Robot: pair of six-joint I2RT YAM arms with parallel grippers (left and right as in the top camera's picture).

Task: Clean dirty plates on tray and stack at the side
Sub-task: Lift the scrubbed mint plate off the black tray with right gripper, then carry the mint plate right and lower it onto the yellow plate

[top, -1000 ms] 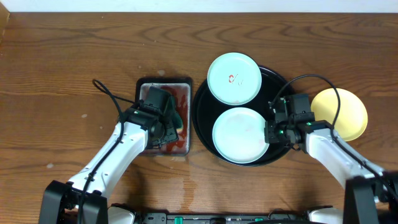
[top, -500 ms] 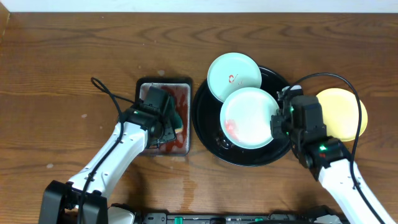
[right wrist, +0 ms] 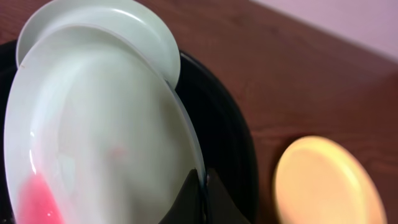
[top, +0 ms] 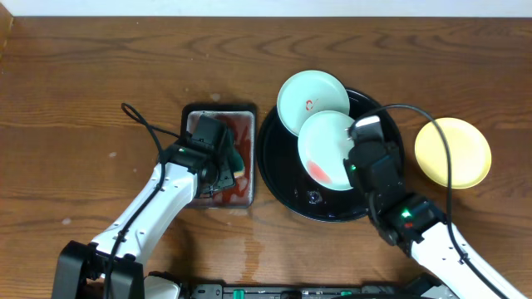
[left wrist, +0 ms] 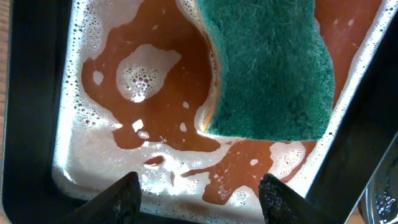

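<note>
Further back went the plate (top: 324, 148), tipped up in my shut right gripper (right wrist: 201, 188), my left gripper (left wrist: 199, 199) half open by the sponge (left wrist: 267, 68).

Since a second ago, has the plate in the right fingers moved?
Yes. Against the tray, which stayed put, the plate went from lying flat on the near half to tilted up and further back, where it now overlaps the other pale plate in the overhead view.
</note>
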